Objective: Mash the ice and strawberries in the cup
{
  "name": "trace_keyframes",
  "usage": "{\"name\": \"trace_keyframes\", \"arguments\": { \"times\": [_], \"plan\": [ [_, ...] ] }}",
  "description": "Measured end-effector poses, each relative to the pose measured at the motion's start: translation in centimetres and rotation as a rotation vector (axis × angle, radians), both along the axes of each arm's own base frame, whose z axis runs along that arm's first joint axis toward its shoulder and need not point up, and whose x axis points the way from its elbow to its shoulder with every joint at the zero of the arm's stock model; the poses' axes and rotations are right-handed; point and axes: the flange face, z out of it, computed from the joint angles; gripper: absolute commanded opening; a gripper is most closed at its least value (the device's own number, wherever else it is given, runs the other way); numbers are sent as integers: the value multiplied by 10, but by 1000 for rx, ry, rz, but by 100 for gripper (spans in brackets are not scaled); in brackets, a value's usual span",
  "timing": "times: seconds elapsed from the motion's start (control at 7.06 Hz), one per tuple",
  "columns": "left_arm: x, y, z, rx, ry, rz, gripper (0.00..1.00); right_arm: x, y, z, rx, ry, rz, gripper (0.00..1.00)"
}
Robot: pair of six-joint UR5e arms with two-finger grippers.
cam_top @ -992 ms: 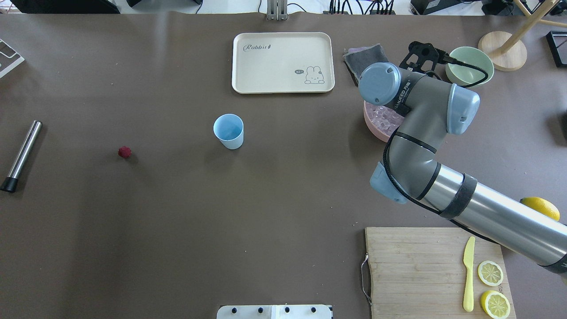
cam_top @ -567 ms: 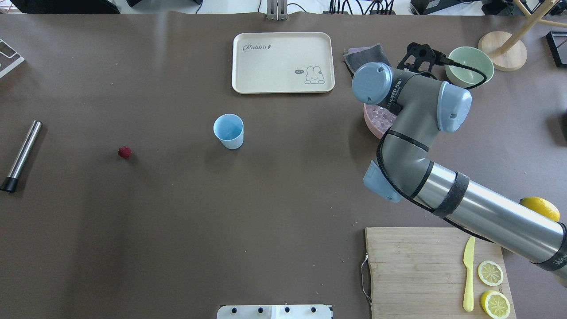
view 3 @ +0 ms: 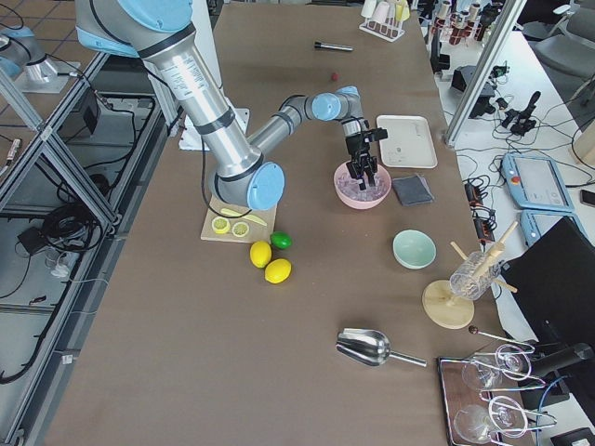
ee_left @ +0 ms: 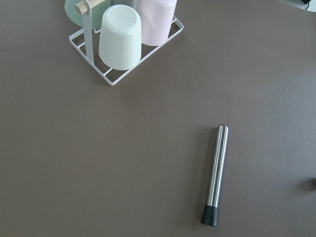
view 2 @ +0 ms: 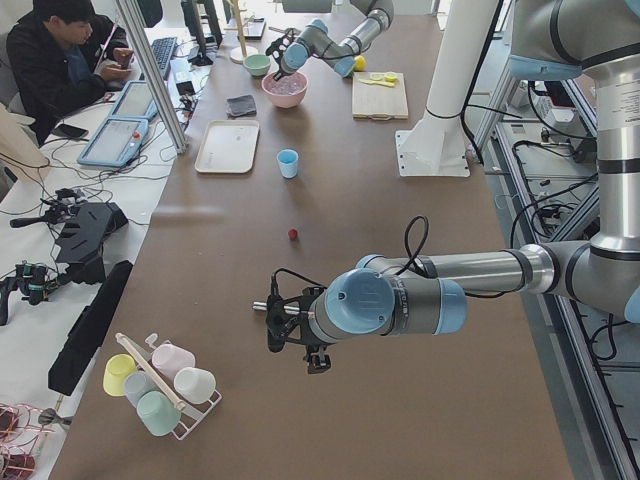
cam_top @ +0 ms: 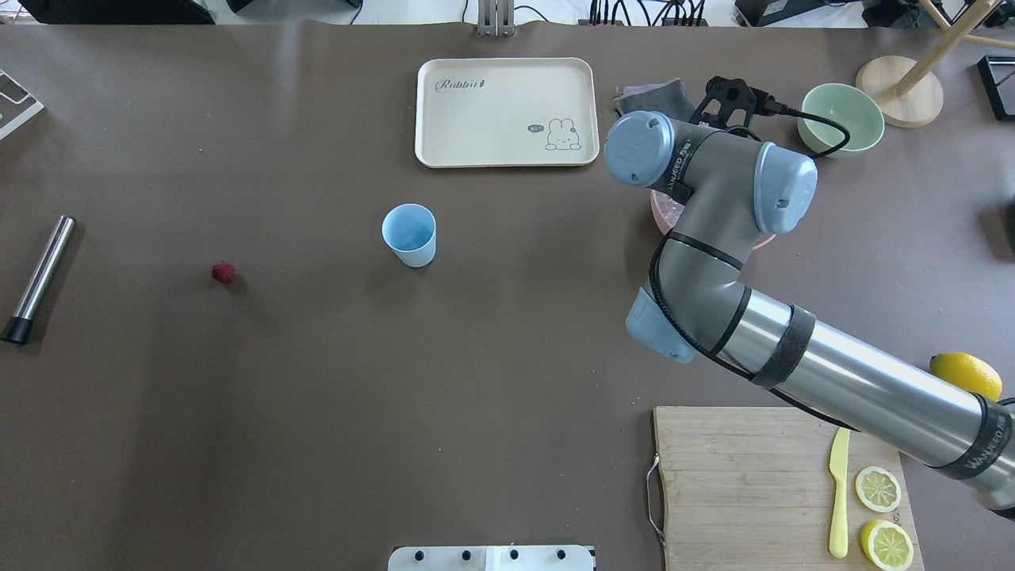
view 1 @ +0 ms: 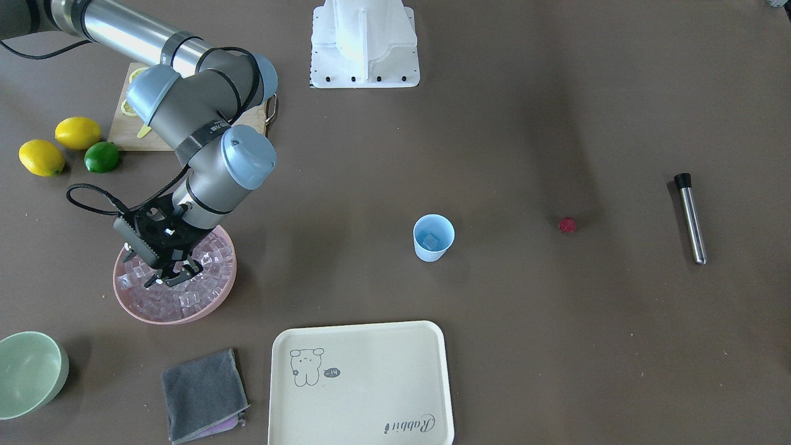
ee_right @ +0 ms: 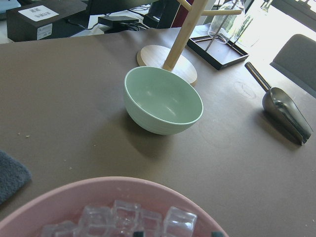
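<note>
The light blue cup (cam_top: 409,235) stands upright mid-table, with one clear cube showing inside the cup (view 1: 432,238). The strawberry (cam_top: 224,273) lies alone on the table well to the left of the cup, and the front-facing view shows the same strawberry (view 1: 567,225). A heap of ice (view 1: 185,296) fills the pink bowl (view 1: 179,321). My right gripper (view 1: 172,277) hangs just over that ice, open, nothing visible between its fingers. In the right wrist view the ice (ee_right: 128,219) lies close below. My left gripper (view 2: 272,322) hovers near the table's left end; I cannot tell its state.
A steel muddler (cam_top: 38,279) lies at the far left. The cream tray (cam_top: 507,111), a grey cloth (view 1: 203,392) and the green bowl (cam_top: 842,119) sit at the back. A cutting board (cam_top: 761,484) holds lemon halves and a knife. A person (view 2: 60,50) sits at a side desk.
My right arm has shifted slightly leftward, still over the pink bowl, and the gripper has barely moved. The cup, strawberry and muddler have stayed put.
</note>
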Motion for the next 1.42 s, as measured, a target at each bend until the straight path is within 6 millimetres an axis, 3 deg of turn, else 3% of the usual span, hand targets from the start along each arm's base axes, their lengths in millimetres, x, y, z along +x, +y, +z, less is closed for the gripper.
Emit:
{"name": "trace_keyframes", "arguments": {
  "times": [1.42],
  "plan": [
    [1,3,4,-9,3,0,99,-1,-10,32,3,6,2,55]
  ]
}}
